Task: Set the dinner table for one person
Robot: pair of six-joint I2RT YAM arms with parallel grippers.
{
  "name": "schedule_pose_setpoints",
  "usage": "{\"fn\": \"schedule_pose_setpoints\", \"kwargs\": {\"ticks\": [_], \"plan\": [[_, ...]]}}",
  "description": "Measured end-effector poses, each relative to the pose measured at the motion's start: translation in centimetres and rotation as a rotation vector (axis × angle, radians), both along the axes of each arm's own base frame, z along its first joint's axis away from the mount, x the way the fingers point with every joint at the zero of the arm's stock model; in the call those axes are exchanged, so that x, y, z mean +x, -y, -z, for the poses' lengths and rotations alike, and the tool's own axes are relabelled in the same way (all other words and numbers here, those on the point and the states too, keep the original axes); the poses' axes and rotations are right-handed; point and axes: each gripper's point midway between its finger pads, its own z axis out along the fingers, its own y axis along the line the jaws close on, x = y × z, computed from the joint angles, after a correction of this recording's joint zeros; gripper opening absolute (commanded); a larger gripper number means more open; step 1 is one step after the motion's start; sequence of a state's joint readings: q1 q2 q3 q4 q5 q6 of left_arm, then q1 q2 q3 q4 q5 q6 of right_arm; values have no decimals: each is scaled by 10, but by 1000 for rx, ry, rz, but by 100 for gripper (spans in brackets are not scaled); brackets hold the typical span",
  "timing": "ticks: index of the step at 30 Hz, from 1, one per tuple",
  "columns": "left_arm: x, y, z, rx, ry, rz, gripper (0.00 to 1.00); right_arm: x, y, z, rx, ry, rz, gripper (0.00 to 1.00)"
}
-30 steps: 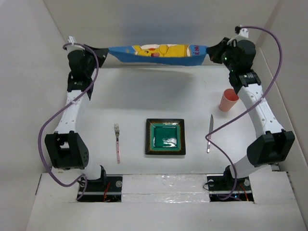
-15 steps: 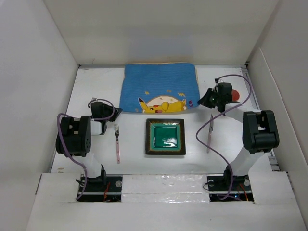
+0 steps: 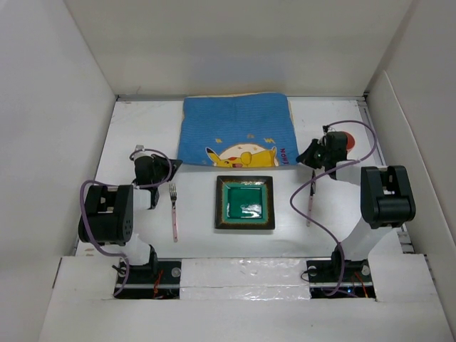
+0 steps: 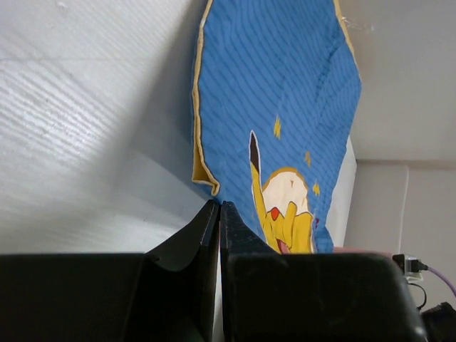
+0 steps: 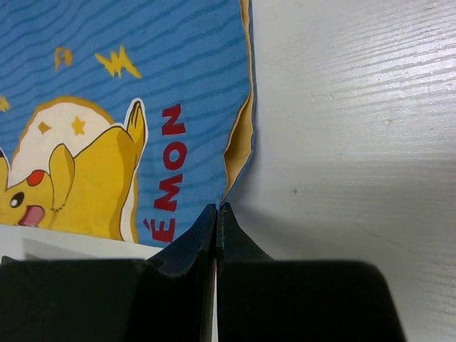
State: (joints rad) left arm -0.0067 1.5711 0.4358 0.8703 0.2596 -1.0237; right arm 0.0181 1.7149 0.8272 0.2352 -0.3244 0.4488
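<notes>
My left gripper (image 3: 175,164) and right gripper (image 3: 300,156) each clamp a near corner of the blue cartoon-printed cloth placemat (image 3: 235,128), which lies crosswise just beyond the square green plate (image 3: 245,202).

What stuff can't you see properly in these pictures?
Top view: the red thing shows only as a sliver behind the right gripper, so I can't tell what it is.
Top view: the purple cable crosses the knife.
Top view: the prongs of the fork are too small to count.
Right wrist view: the cartoon on the placemat is cut off by the left edge.
</notes>
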Motion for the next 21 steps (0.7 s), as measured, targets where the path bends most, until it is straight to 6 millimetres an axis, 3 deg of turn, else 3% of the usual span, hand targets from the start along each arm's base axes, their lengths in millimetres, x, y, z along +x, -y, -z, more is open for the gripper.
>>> {"fn": "schedule_pose_setpoints", "kwargs": {"ticks": [11, 14, 18, 21], "plan": [[-19, -10, 4, 60, -45, -51, 0, -20, 1, -5, 5, 7, 16, 0], [-21, -11, 6, 71, -54, -52, 4, -23, 1, -6, 4, 8, 18, 7], [-24, -12, 12, 86, -78, -46, 15, -23, 3, -8, -2, 12, 30, 28], [-25, -12, 13, 91, -82, -41, 25, -23, 7, -10, -16, 19, 49, 31]]}}
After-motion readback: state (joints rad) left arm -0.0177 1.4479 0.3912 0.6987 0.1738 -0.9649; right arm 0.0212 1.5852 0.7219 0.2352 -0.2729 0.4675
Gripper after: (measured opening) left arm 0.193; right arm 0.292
